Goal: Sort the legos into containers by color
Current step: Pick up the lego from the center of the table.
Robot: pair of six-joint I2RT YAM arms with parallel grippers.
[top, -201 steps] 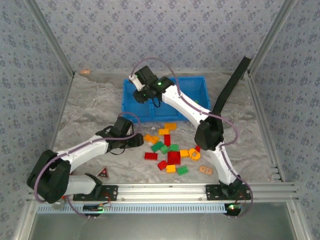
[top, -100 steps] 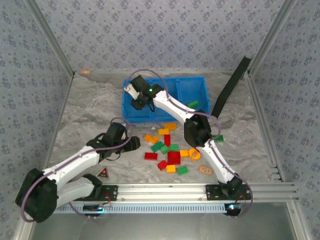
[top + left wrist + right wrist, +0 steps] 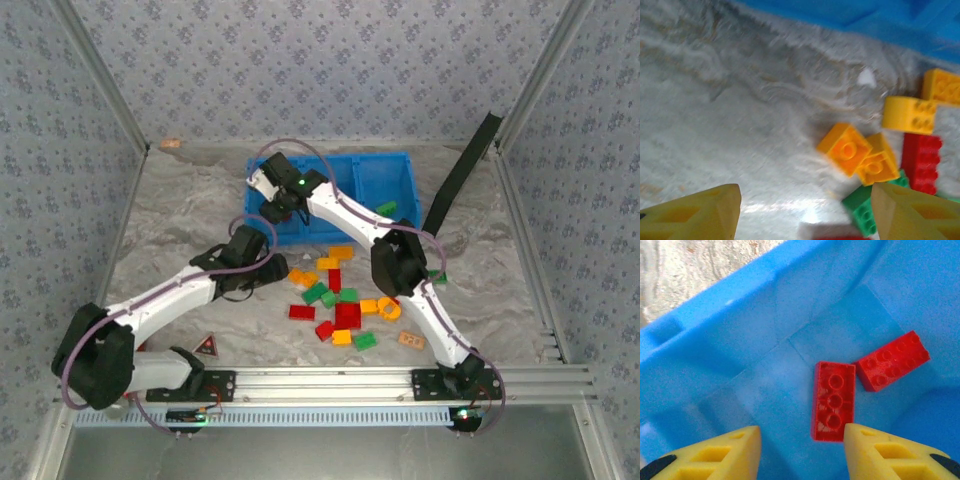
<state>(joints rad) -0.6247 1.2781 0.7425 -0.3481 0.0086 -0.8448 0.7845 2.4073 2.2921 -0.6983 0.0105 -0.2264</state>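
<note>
so, the legos are mostly not sorted yet: the main heap of red, orange-yellow and green bricks lies near the centre of the table, at 6 o'clock from the blue tray. one green brick lies apart, at 3 o'clock from the heap, just beside the elbow of the right arm. of the containers, the compartment at the 9 o'clock end of the tray holds two red bricks, flat on its floor and near each other. the compartment at the 3 o'clock end has one green piece, as far as the top view shows. the middle one is partly hidden by the arm, so i cannot say what is in it.

the right gripper hangs over the red compartment with its yellow fingers spread and nothing between them; the nearer red brick lies below on the floor, not held. the left gripper is low over the table at 9 o'clock from the heap, its fingers also wide apart and empty, with two orange bricks ahead of it, toward 1 o'clock in its own view.

in my judgement you are in the early part of the task. three bricks seem to be placed, clearly more than a dozen wait on the table, and i can make out no orange-yellow one in the tray.
</note>
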